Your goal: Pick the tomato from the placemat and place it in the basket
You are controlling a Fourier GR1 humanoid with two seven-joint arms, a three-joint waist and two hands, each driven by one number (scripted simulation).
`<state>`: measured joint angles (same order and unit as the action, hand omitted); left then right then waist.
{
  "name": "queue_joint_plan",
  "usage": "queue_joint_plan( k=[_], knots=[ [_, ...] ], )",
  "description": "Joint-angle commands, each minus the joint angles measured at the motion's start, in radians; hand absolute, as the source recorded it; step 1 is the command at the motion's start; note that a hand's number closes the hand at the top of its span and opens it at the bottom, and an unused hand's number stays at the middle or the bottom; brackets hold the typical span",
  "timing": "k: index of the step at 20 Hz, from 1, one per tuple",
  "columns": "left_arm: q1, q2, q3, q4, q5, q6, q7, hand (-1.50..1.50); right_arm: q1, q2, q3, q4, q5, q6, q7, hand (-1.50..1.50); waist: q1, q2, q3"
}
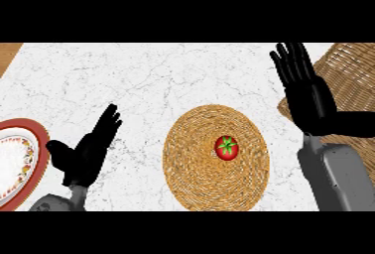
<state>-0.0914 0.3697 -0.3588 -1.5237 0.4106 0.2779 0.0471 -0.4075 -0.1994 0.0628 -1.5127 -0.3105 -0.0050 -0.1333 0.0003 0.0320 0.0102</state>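
A red tomato (227,148) with a green stalk lies right of centre on a round woven placemat (198,168) on the white marble counter. A woven basket (350,74) stands at the right edge, partly hidden by my right arm. My right hand (306,92) is raised with straight fingers, to the right of the mat and above the tomato's level in the view, in front of the basket's left side. My left hand (88,149) is open with fingers up, left of the mat. Neither hand touches the tomato.
A plate (26,166) with a red rim and patterned border sits at the left edge, just beside my left hand. A strip of wooden surface (7,54) shows at the top left corner. White marble counter (147,79) spreads behind the mat.
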Motion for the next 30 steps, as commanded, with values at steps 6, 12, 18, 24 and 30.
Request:
queue_joint_plan(
  k=[6, 12, 18, 24, 30],
  knots=[
    [-0.104, 0.171, 0.143, 0.095, -0.063, -0.008, 0.031, 0.00, -0.253, -0.081, -0.126, 0.326, -0.239, 0.344, -0.006, 1.50, 0.063, -0.005, -0.006],
    [-0.147, 0.176, 0.171, 0.157, 0.002, -0.069, 0.107, 0.00, -0.185, 0.028, 0.334, 0.156, 0.339, 0.256, -0.256, -1.50, 0.020, -0.025, -0.011],
    [-0.107, 0.153, 0.191, 0.190, -0.023, -0.104, 0.070, 0.00, -0.169, 0.187, 0.427, 0.053, 0.448, 0.072, 0.052, -1.50, 0.000, -0.035, -0.011],
    [-0.124, 0.164, 0.209, 0.183, -0.015, -0.099, 0.086, 0.00, -0.433, 0.006, 0.348, 0.009, 0.431, 0.270, 0.494, -1.50, -0.013, -0.043, -0.014],
    [-0.123, 0.168, 0.207, 0.171, -0.020, -0.101, 0.101, 0.00, -0.648, -0.187, 0.312, 0.064, 0.533, 0.434, 0.742, -1.50, -0.011, -0.045, -0.013]
  ],
)
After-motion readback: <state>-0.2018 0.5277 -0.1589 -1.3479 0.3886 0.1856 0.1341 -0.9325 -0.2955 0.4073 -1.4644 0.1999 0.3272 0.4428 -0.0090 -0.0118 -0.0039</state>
